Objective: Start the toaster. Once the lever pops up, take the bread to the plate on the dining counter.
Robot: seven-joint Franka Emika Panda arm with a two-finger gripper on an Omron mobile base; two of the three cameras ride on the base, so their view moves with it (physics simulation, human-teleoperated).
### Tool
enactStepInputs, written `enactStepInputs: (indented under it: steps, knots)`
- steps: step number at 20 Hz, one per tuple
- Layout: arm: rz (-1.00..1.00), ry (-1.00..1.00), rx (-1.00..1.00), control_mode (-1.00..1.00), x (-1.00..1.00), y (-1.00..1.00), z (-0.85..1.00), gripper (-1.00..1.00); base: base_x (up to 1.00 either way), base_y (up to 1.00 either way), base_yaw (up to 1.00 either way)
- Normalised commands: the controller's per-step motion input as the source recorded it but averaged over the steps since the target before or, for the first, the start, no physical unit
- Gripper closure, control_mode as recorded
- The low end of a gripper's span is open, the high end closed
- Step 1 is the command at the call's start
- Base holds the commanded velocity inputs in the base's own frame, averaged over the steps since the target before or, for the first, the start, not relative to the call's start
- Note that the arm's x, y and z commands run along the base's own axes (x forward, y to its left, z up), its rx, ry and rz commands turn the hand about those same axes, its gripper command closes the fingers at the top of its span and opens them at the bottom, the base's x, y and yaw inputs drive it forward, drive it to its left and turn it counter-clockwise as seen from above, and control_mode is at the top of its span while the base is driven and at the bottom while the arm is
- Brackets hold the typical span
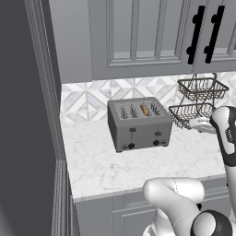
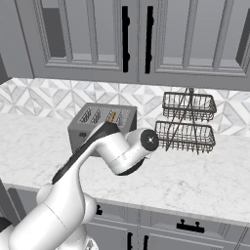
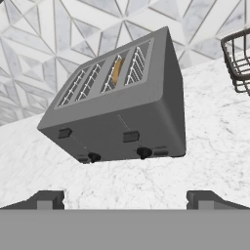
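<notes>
The grey four-slot toaster (image 1: 139,123) (image 2: 79,133) (image 3: 122,114) stands on the white worktop against the tiled wall. Of its two dark levers (image 3: 130,136), the left sits high on the front face and the right is pushed down, above two black knobs (image 3: 143,153). The bread (image 1: 144,109) (image 2: 112,117) (image 3: 117,72) is sunk in the third slot from the left, with just its tan top edge showing. My gripper (image 3: 126,200) is open wide in front of the toaster and apart from it, with nothing between its fingers. In the right base view my arm covers part of the toaster's front. The plate and the dining counter are out of view.
A two-tier wire basket rack (image 1: 198,99) (image 2: 188,122) (image 3: 239,58) stands just right of the toaster. Grey wall cabinets (image 1: 138,37) hang above. A tall dark panel (image 1: 27,115) closes off the worktop's left end. Bare marble worktop (image 1: 106,166) lies in front of the toaster.
</notes>
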Motion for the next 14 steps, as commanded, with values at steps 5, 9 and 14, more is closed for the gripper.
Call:
enactStepInputs:
  steps: [5, 9, 14]
  knots:
    - [0.00, 0.00, 0.00, -1.00, 0.00, 0.00, 0.00, -1.00, 0.00, 0.00, 0.00]
    - [0.00, 0.00, 0.00, -1.00, 0.00, 0.00, 0.00, -1.00, 0.00, 0.00, 0.00]
    - [0.00, 0.00, 0.00, -1.00, 0.00, 0.00, 0.00, -1.00, 0.00, 0.00, 0.00]
